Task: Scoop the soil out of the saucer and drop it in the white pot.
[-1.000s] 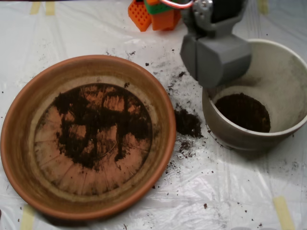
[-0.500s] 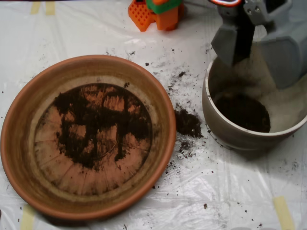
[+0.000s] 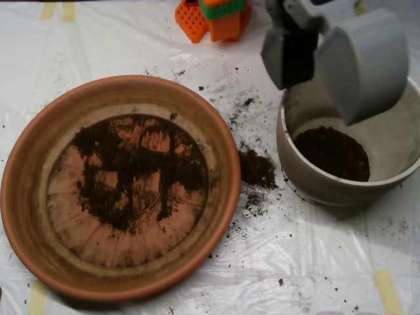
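Currently the scoop (image 3: 316,60) is hanging over the white pot (image 3: 308,177), at roughly 1 o'clock in the overhead view. Its two grey shells are standing spread wide apart, a dark gap showing between them; the smaller shell is sitting left over the pot's 10 o'clock rim, the bigger rounded shell is covering the pot's 12 o'clock side. Nothing is showing between the shells, though their inner faces are pointing away from the camera, so I can't tell if crumbs are clinging inside.

The soil (image 3: 131,167) is lying mostly as a thin ragged smear across the base of the saucer (image 3: 223,141), which is sitting at 9 o'clock and taking up most of the left half. The smear is leaving the base's 6 o'clock part bare, radial lines showing there. A second dark mass is sitting in the bottom of the white pot, which is standing at 3 o'clock, near the saucer but not touching.

A spilled clump (image 3: 256,168) is lying on the white plastic sheet (image 3: 308,262) between saucer and pot, loose crumbs scattering around it toward 12 and 6 o'clock. Orange and green arm parts (image 3: 213,16) are sitting at 12 o'clock, and strips of yellowish tape (image 3: 387,289) are showing near the sheet's edges
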Available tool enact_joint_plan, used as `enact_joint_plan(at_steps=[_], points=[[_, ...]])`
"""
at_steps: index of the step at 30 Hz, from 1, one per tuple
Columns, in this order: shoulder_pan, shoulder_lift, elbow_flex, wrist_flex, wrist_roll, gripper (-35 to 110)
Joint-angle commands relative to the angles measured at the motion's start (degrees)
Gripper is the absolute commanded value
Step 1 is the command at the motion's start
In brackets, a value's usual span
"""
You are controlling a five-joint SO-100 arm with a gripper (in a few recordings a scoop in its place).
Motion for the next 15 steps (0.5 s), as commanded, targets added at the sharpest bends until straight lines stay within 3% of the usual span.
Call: enact_joint_plan(at_steps=[1, 5, 15], points=[[7.65, 7.38, -0.26, -0.79, 3.08, 44], [17.75, 9.67, 5.62, -2.2, 5.8, 45], [36.74, 13.8, 37.62, -19.69, 0.88, 47]])
